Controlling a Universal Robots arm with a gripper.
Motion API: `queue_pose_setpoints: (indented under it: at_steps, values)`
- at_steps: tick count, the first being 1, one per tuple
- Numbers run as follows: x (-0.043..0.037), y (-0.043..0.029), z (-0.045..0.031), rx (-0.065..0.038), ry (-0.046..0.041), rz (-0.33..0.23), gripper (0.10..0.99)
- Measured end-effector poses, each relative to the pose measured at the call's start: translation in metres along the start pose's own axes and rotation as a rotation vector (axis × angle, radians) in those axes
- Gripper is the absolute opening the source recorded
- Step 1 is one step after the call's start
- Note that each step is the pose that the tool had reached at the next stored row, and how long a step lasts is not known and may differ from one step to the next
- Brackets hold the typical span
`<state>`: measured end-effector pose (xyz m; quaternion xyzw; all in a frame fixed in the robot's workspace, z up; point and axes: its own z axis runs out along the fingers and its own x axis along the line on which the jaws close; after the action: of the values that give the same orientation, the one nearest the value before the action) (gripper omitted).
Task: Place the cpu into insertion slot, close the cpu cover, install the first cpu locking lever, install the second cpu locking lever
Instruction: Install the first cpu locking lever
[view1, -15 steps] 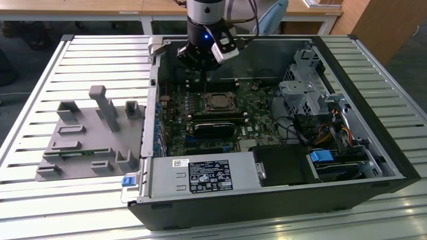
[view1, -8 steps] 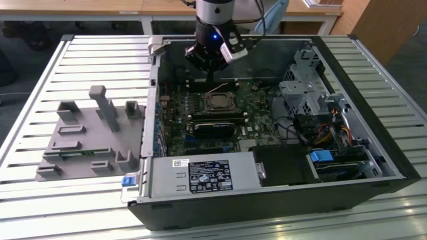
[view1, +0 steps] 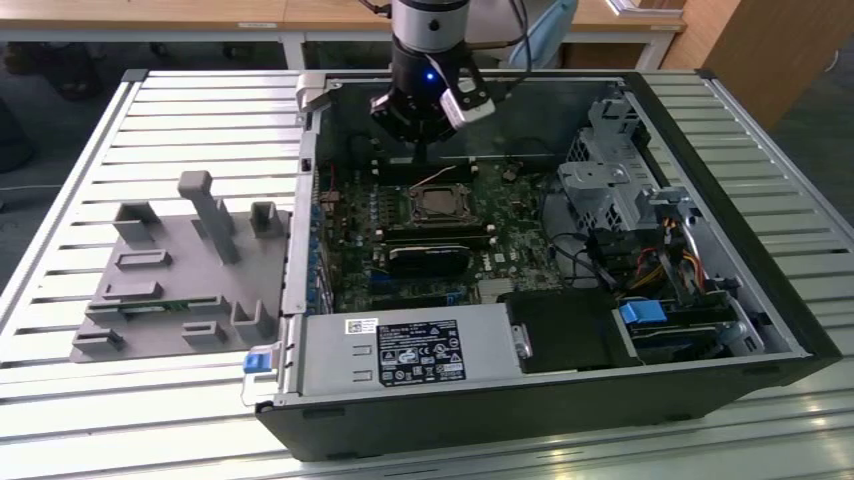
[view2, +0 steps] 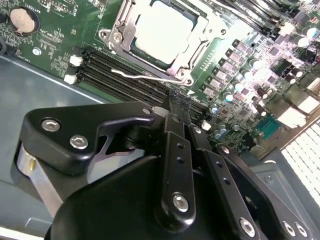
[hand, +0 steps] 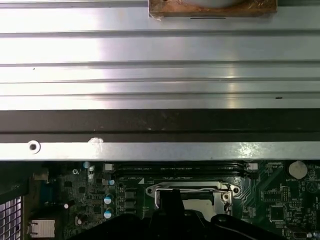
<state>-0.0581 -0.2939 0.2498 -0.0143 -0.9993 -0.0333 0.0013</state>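
Claw (view1: 424, 157): clenched, empty, at 12 o'clock of cpu (view1: 437, 205) in the exterior view, beside unlatched lever (view1: 433, 179). Likely risk: tip slips off springy lever, scratching board (view1: 358, 222).

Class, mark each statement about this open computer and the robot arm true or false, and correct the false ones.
1. The cpu sits in the insertion slot. True.
2. The cpu cover stands raised upright. False: it lies flat over the cpu's edges.
3. The gripper hangs outside the computer case. False: it is over the open case, just above the green board beside the slot.
4. The computer case lies on a slatted table. True.
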Motion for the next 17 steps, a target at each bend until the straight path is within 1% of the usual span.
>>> queue_pose_setpoints:
  at_steps: [2, 8, 12, 17]
  values:
    - [-0.0016, 0.0, 0.0013, 0.0, -0.0002, 0.0, 0.118]
    - [-0.014, 0.0008, 0.0055, 0.0, -0.0003, 0.0, 0.118]
    - [-0.0161, 0.0005, 0.0108, 0.0, -0.0002, 0.0, 0.118]
    - [-0.0226, 0.0016, 0.0158, 0.0, -0.0002, 0.0, 0.118]
